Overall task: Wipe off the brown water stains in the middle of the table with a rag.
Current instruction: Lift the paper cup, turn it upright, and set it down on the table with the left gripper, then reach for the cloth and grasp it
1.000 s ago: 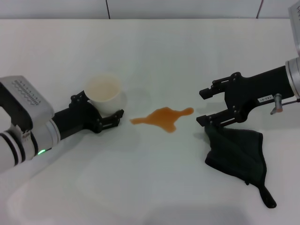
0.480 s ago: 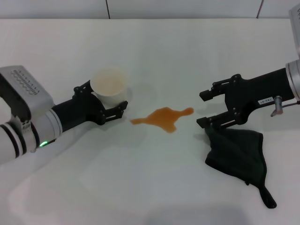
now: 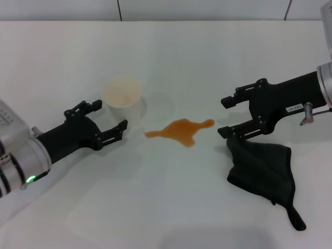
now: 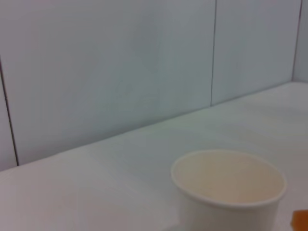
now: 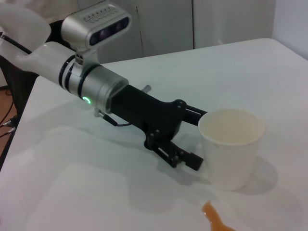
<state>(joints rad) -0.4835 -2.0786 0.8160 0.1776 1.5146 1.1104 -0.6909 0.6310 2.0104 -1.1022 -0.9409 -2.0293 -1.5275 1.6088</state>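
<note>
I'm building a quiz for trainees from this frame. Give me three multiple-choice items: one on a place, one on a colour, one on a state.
1. Where does the rag lie?
A. On the stain
B. On the table, under the right gripper
C. Inside the cup

2. What colour are the brown water stains?
A. Orange-brown
B. Dark green
C. Blue

3. What is the left gripper doing?
A. Clamped on the cup
B. Holding the rag
C. Open, empty, beside the paper cup

Answers:
1 B, the cloth sits beside the spill, below the right fingers.
2 A, the splotch is orange-brown on white.
3 C, its fingers stand apart from the cup wall.
</note>
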